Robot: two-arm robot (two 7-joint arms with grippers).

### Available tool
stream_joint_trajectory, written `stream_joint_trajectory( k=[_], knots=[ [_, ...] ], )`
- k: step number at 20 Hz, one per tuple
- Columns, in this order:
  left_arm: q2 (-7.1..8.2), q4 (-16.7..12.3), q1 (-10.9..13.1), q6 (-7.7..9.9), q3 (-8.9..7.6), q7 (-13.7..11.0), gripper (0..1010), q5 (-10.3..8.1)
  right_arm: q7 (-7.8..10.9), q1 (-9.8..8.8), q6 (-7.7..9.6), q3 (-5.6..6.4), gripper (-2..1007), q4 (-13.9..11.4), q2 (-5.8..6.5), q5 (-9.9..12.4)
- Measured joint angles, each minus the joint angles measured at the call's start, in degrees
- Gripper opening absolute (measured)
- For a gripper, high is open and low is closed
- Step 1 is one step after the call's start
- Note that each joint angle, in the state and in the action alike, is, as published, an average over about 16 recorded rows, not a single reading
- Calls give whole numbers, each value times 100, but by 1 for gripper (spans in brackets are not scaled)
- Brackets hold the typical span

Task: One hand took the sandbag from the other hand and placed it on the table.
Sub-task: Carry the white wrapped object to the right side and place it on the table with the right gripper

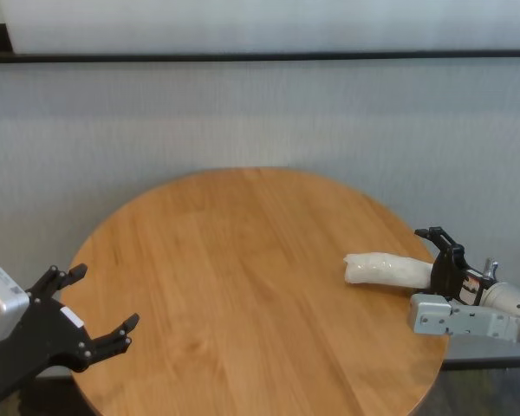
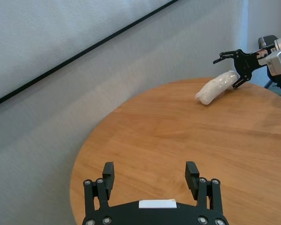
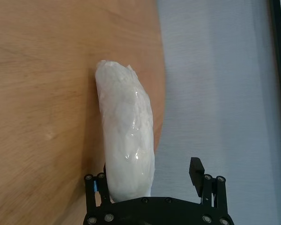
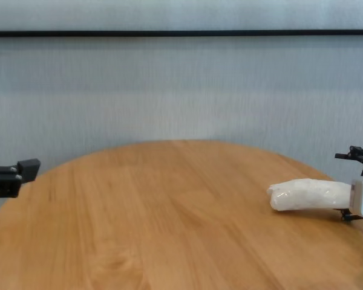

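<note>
Now the sandbag (image 1: 386, 269) lies on the table (image 1: 243, 295) near its right edge. Right gripper (image 1: 444, 260) is around one end w/ fingers apart, prob. letting go. Left gripper (image 1: 91, 316) waits open at left edge, empty.

black matte two-finger left gripper (image 2: 152, 176) with round screws and white sticker, black curved-claw right gripper (image 1: 444, 253), silver cylindrical wrist, light-grey box
</note>
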Motion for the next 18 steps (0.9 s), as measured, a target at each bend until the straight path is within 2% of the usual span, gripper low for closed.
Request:
stream_joint_trajectory(
  k=[5, 11, 18],
  knots=[
    [0, 0, 0, 0, 0, 0, 1000, 0, -1, 0, 0, 0, 996, -1, 0, 1],
    [0, 0, 0, 0, 0, 0, 1000, 0, 7, -6, 2, 0, 1001, -14, 5, 1],
    [0, 0, 0, 0, 0, 0, 1000, 0, 94, -92, 27, 21, 1001, -238, 77, 35]
  ],
)
